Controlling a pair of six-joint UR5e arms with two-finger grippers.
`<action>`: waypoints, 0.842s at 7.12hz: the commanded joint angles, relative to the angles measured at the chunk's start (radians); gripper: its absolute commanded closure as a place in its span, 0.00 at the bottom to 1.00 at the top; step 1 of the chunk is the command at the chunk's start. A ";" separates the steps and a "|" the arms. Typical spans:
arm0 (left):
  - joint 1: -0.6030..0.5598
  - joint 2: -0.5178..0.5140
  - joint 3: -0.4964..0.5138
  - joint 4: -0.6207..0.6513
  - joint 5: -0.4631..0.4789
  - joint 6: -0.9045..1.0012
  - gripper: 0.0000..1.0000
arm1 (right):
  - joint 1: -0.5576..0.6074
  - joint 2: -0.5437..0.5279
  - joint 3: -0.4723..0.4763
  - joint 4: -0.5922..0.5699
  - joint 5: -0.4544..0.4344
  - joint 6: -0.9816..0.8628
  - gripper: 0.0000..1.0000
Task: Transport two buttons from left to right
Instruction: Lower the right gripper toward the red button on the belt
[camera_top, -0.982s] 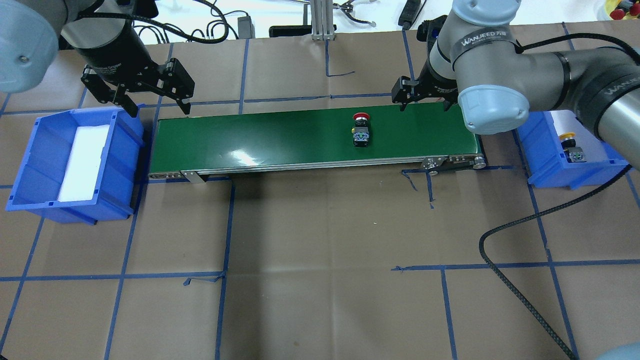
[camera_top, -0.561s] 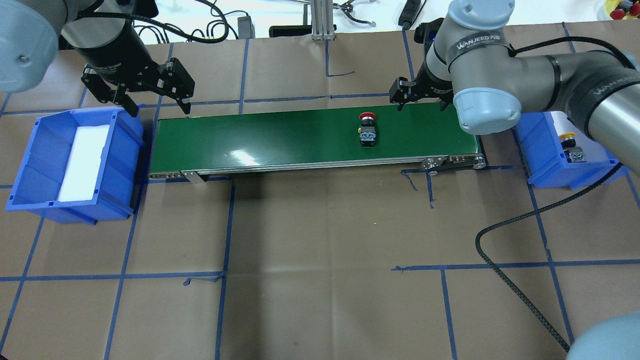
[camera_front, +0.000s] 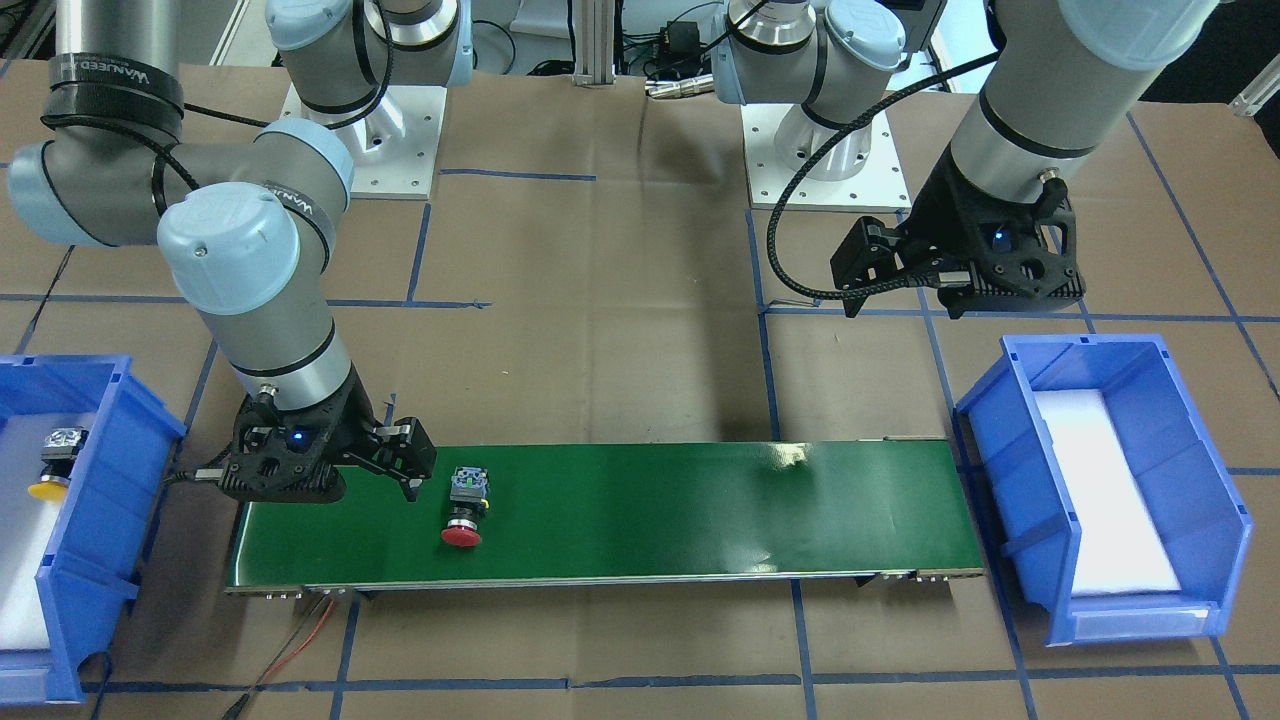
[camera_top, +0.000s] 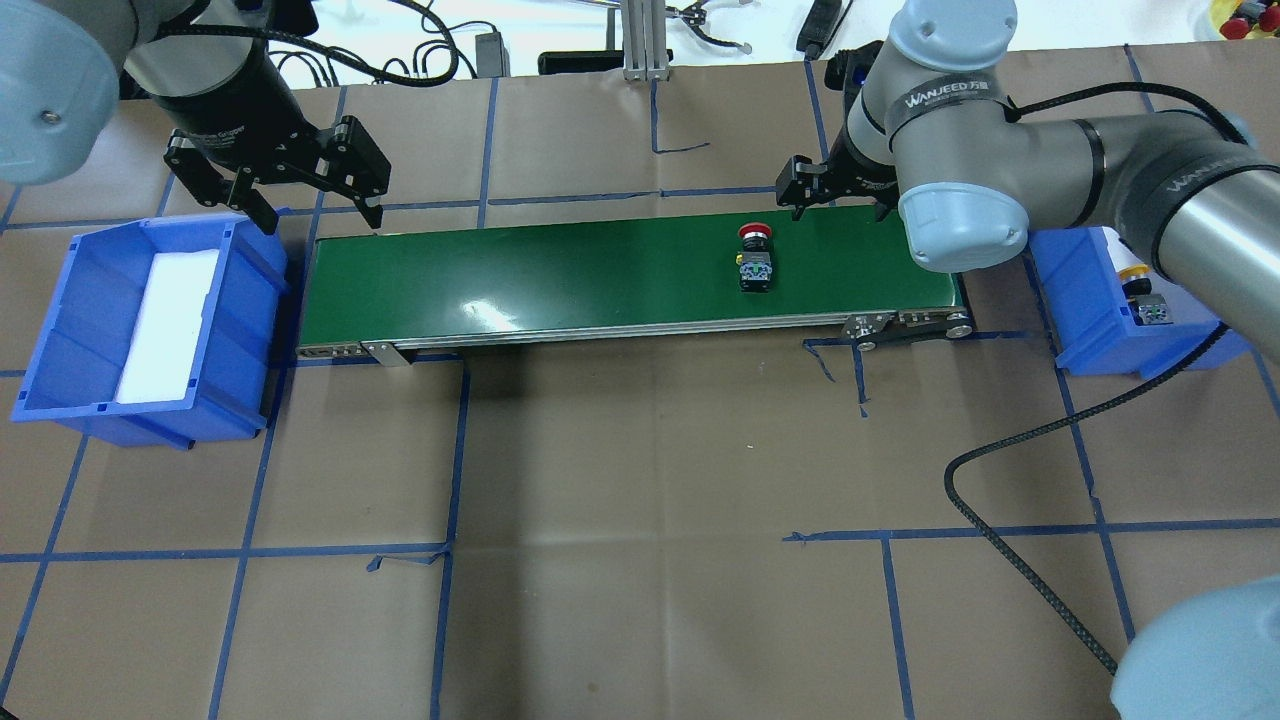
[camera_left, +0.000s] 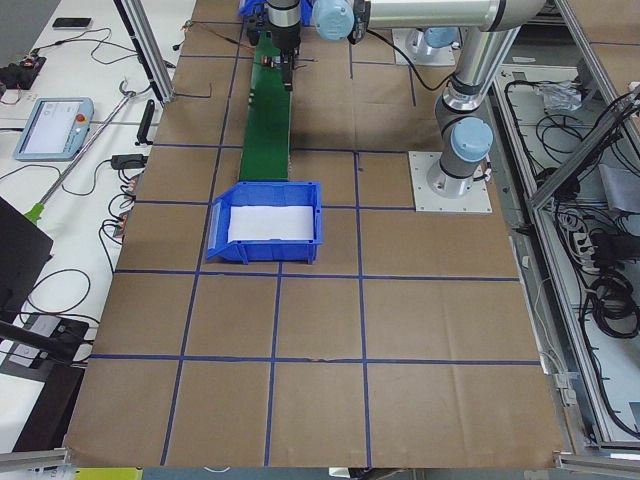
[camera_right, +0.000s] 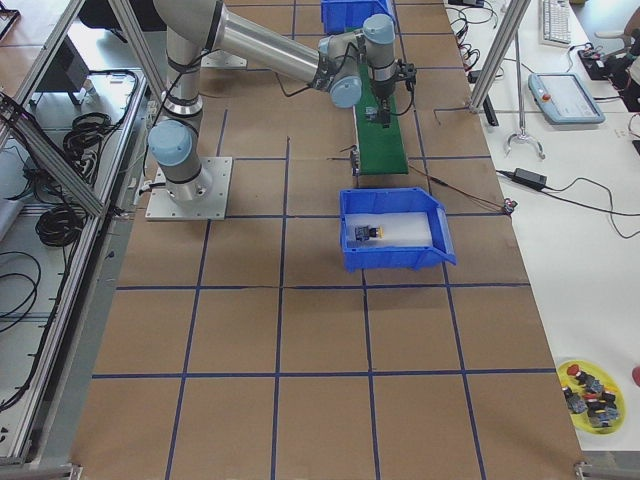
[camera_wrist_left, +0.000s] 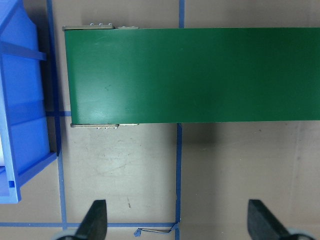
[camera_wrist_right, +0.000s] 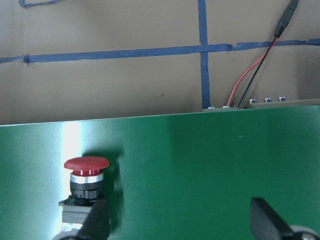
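Note:
The red button (camera_top: 755, 262) lies on its side on the green conveyor belt (camera_top: 560, 270), near the belt's right end; it also shows in the front view (camera_front: 465, 510) and the right wrist view (camera_wrist_right: 86, 175). The yellow button (camera_top: 1140, 290) lies in the right blue bin (camera_top: 1085, 310). My right gripper (camera_top: 840, 208) is open and empty over the belt's far edge, with the red button beside its left finger (camera_wrist_right: 97, 220). My left gripper (camera_top: 320, 220) is open and empty, above the table beside the belt, near its left end.
The left blue bin (camera_top: 60, 330) holds only a white foam pad. A black cable (camera_top: 1000, 470) loops over the table at the right. Red and black wires (camera_front: 300, 640) leave the belt's right end. A yellow dish of spare buttons (camera_right: 590, 385) sits far off.
The red button has travelled right along the belt. My right arm has shifted slightly left, gripper still open. The left arm has not moved.

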 joint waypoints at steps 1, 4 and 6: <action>0.000 -0.001 0.000 0.000 0.000 0.000 0.00 | 0.026 0.020 0.001 0.001 0.038 0.068 0.00; 0.000 0.001 0.000 0.000 0.000 0.000 0.00 | 0.053 0.052 0.001 -0.007 0.040 0.096 0.00; 0.000 -0.001 0.000 0.000 0.000 0.000 0.00 | 0.053 0.078 -0.002 -0.008 0.027 0.090 0.00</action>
